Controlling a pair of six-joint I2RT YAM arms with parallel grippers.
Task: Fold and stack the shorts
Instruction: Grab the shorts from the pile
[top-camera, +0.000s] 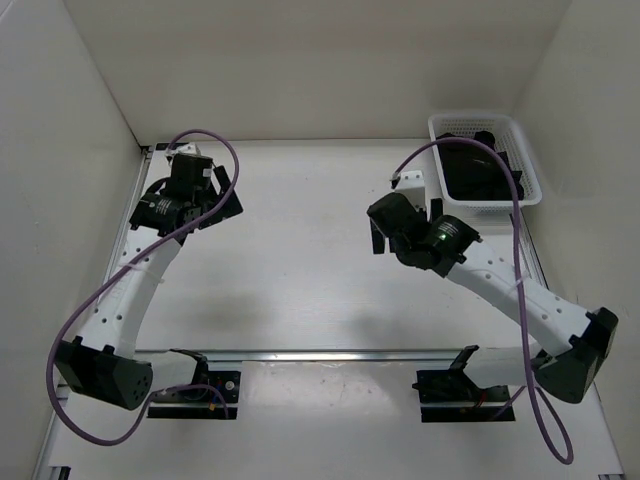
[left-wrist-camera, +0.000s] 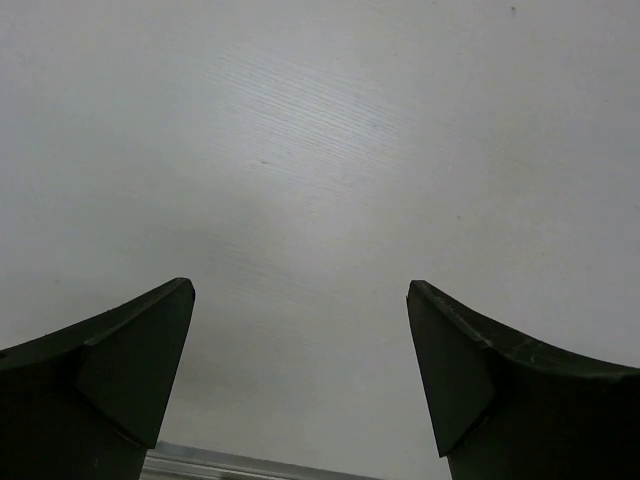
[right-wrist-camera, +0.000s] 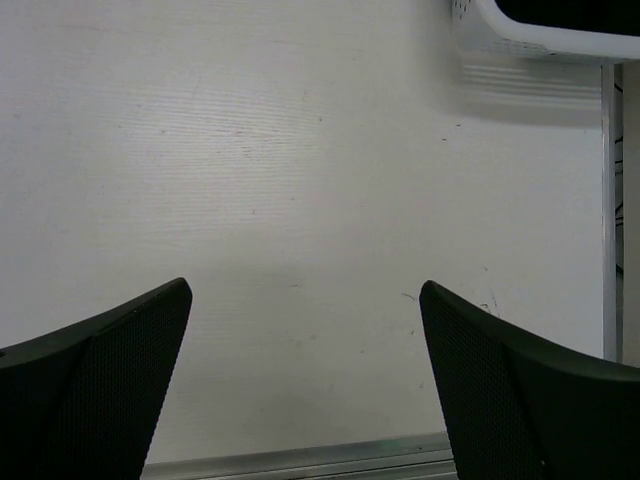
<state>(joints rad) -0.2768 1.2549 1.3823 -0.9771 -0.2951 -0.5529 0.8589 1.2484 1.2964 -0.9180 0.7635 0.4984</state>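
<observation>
Shorts: we see the shorts (top-camera: 478, 172) as a black heap inside the basket (top-camera: 470, 116), at the far right corner of the tabletop (top-camera: 300, 260).
Basket: white, perforated walls closing round the shorts on all 4 sides; in the right wrist view only its near rim (right-wrist-camera: 520, 38) shows at the top right.
In the way: from above, the right arm's purple cable (top-camera: 505, 165) arches across the basket and the shorts.
Right gripper: the right gripper (right-wrist-camera: 305, 287) hangs over the tabletop just beside the basket's near left corner, its 2 fingers spread wide with only white surface between them.
Left gripper: the left gripper (left-wrist-camera: 300, 290) is near the far left edge, well apart from the basket, its fingers likewise spread over the tabletop.
Near edge: an aluminium rail (top-camera: 330, 354) runs across in front of the 2 arm bases.
Surroundings: white walls (top-camera: 60, 150) stand on 3 sides.
</observation>
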